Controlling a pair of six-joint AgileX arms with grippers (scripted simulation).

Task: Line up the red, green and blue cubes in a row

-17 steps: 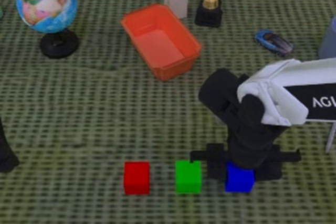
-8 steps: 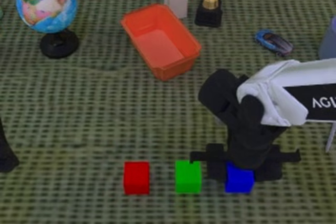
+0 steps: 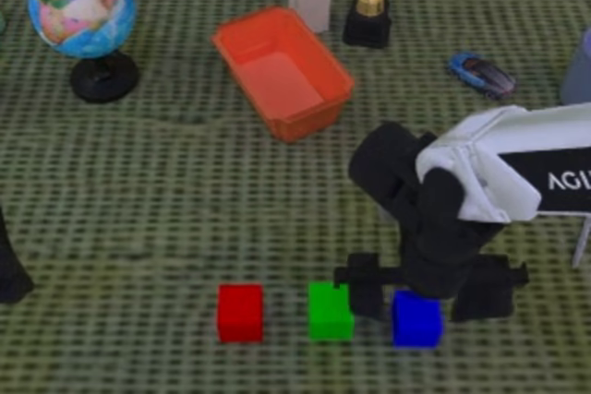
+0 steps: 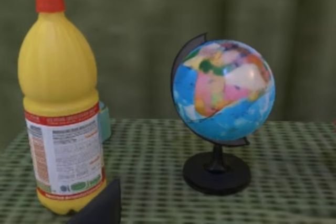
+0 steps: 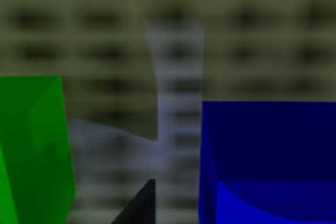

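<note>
Sitting along the table's near edge, the red cube (image 3: 240,312), green cube (image 3: 331,311) and blue cube (image 3: 416,318) form a left-to-right row. Right at the blue cube is the right gripper (image 3: 427,296), fingers spread wide, holding nothing. Farther back lies an orange tray (image 3: 325,99). The left arm (image 3: 9,269) is parked at the left edge.
</note>
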